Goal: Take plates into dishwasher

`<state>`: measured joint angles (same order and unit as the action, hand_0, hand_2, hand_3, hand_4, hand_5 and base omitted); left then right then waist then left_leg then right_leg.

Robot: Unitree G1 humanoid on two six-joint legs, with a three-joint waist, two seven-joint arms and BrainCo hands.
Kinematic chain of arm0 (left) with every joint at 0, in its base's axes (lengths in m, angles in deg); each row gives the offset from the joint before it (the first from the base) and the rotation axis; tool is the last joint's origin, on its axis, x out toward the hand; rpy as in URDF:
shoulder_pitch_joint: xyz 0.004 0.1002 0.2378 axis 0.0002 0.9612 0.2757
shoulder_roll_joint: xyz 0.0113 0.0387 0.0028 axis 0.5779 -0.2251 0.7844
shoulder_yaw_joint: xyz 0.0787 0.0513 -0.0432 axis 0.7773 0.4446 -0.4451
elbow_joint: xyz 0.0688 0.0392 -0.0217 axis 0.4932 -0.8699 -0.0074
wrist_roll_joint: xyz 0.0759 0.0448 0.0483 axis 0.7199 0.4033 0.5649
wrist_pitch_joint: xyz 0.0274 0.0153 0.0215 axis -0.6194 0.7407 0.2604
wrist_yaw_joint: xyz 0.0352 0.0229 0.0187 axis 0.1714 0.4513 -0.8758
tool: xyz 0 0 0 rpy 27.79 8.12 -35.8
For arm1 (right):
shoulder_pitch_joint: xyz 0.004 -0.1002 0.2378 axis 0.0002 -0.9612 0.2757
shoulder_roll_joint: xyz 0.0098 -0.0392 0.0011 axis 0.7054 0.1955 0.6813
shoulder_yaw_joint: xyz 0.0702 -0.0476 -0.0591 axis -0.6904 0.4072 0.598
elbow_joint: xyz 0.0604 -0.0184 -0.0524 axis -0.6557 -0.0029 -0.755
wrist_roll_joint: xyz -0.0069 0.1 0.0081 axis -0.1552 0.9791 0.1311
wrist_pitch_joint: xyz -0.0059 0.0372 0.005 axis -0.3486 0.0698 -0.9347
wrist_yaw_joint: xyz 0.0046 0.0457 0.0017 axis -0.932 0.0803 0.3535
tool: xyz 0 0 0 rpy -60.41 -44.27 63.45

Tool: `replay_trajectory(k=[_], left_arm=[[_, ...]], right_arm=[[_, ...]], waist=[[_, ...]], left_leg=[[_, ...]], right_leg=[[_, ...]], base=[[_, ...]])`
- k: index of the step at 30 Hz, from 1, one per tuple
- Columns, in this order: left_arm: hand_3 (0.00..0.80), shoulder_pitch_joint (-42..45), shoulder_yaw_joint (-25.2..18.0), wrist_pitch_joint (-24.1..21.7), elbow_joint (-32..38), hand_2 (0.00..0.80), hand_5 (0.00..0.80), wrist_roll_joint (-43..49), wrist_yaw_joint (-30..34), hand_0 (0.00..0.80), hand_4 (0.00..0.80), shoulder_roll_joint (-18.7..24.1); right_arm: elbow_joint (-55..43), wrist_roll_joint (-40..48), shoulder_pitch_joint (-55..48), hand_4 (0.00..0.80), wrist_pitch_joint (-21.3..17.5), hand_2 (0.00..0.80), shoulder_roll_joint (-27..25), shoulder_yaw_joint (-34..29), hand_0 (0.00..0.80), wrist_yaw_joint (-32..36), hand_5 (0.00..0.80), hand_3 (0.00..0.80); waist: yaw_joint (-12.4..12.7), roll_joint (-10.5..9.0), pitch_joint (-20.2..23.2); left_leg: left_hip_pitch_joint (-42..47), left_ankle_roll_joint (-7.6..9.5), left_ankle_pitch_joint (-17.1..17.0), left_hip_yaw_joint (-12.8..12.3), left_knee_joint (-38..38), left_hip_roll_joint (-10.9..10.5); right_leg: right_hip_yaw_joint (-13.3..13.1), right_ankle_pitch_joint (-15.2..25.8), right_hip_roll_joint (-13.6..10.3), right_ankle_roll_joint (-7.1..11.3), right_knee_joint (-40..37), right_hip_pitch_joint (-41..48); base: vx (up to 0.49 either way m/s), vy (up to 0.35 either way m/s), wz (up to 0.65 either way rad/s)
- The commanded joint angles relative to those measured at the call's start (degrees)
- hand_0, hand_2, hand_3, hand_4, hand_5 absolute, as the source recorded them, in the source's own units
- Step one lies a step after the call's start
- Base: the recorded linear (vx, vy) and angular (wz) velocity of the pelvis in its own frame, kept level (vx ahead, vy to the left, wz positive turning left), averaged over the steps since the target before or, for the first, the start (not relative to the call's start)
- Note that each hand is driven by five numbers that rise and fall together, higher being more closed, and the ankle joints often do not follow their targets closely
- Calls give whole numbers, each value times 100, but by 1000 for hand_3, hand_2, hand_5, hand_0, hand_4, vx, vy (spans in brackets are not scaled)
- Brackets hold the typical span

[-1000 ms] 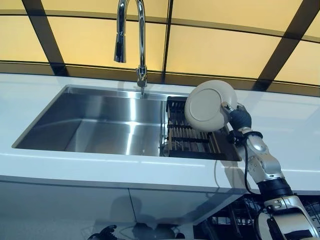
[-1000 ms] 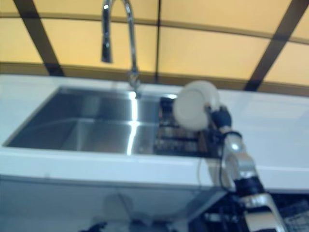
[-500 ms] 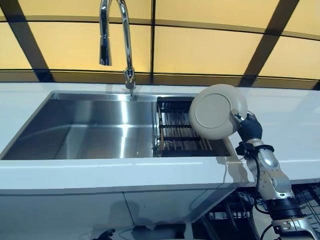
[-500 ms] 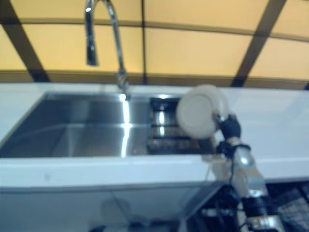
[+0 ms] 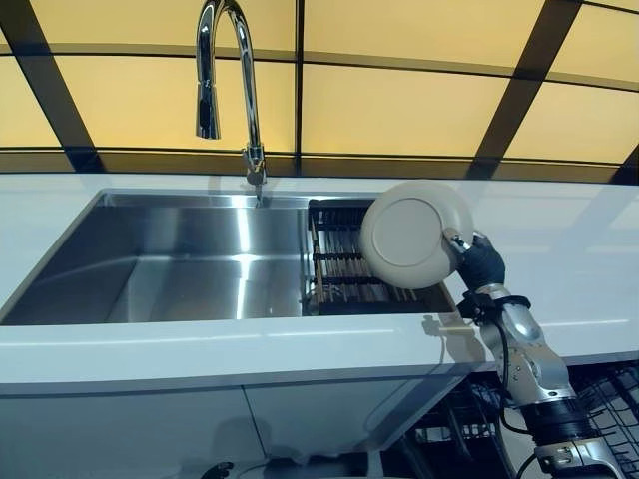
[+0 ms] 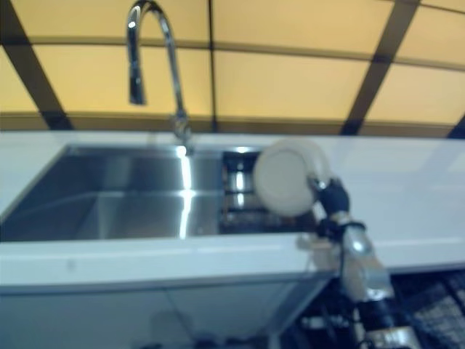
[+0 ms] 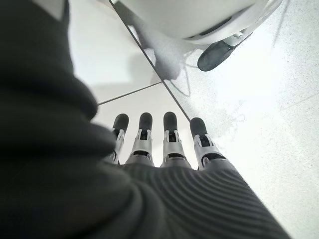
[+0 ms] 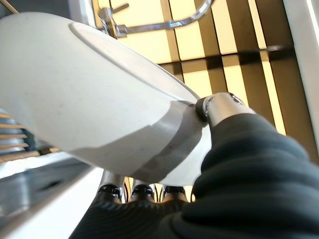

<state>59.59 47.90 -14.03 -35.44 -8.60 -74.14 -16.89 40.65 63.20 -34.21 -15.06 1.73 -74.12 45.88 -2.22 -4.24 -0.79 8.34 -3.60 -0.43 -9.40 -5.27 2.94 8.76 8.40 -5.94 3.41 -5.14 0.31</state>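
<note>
Both eye views face the sink from above in front. Right wrist view: close under plate. Left wrist view: faces floor.

Silver-grey arm, dark ribbed right hand cover

A home kitchen, seen at the sink

A stainless steel sink is sunk into a white countertop, with a tall chrome gooseneck faucet rising behind the basin. A dark slatted drying rack sits in the sink's right end. The wall behind is faced with yellow panels split by dark strips, and under the counter's right side the wire rack of an open dishwasher shows, beside plain white cabinet fronts
</note>
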Motion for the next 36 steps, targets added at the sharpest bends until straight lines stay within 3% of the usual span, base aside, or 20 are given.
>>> replay_trajectory(k=[1,19,28,31,36], left_arm=[[0,-465,223,-73,-412,0,0,21,-13,0,0,-79],[0,-367,221,-161,-446,0,0,6,6,0,0,-47],[0,-351,165,-192,-453,0,0,-11,88,0,0,-81],[0,-306,85,-163,-406,0,0,71,141,0,0,-53],[0,-231,6,-80,-300,0,0,402,194,0,0,26]], right_arm=[[-202,-167,941,800,-139,800,120,-73,800,50,800,800],[-594,-575,1295,800,-212,800,43,101,800,-77,800,800],[-880,-677,1283,800,-448,800,-253,-286,800,-214,800,800],[-1048,-701,1016,800,-582,800,-405,-592,800,-256,800,800],[-1100,-694,540,800,-781,800,-571,-1171,800,-353,800,800]], waist=[[79,90,-213],[124,113,-131],[83,113,-98],[26,91,-141],[-103,-3,-288]], left_leg=[[-107,212,246,-253,27,-146],[-93,257,258,-190,27,-213],[-86,318,281,-158,27,-293],[-67,392,307,-121,27,-357],[-31,416,381,-192,27,-426]], right_leg=[[20,-448,39,310,14,470],[-3,-411,-25,344,14,501],[-42,-334,-90,394,14,465],[-87,-176,-198,495,95,397],[-123,561,-450,785,276,-63]], base=[[0,0,0],[-7,18,0],[-21,80,-1],[-50,139,-6],[-83,96,-22]])
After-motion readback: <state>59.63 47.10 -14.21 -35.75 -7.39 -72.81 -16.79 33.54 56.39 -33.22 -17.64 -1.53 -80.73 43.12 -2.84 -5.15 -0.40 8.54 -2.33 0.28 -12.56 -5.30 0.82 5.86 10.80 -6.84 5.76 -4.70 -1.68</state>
